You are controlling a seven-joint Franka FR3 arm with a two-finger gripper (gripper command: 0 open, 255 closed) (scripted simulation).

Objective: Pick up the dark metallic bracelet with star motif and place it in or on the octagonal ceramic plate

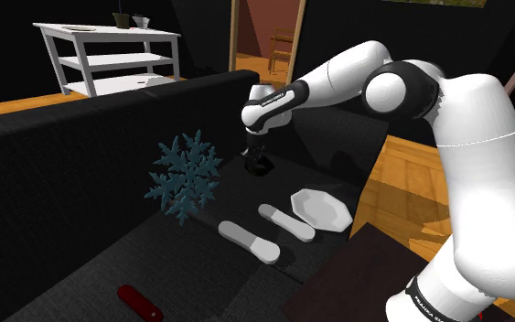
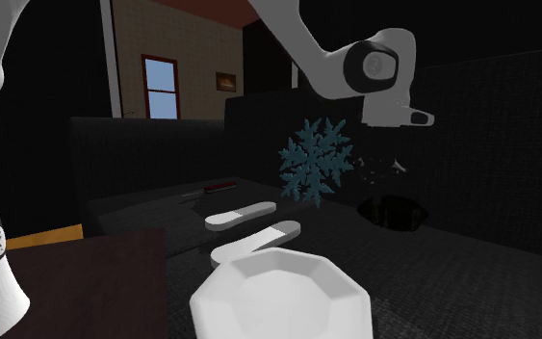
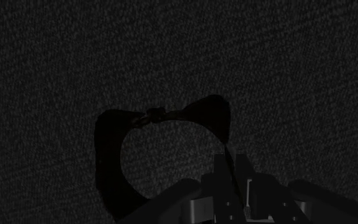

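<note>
since the bracelet [image 3: 153, 117] lies on the black sofa [image 1: 91, 274] seat beneath the hand [image 3: 229, 159], apart from the white plate [image 1: 321, 207], i cannot tell if the hand grips it; check the hold before lifting.

The white arm [image 1: 470, 137] reaches out, elbow high, end effector [image 1: 258, 161] pointing straight down, fingers [image 3: 220, 173] drawn together.

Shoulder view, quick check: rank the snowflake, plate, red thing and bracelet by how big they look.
1. teal snowflake ornament
2. white octagonal plate
3. small red oblong object, nearest the camera
4. dark bracelet, partly hidden
</note>
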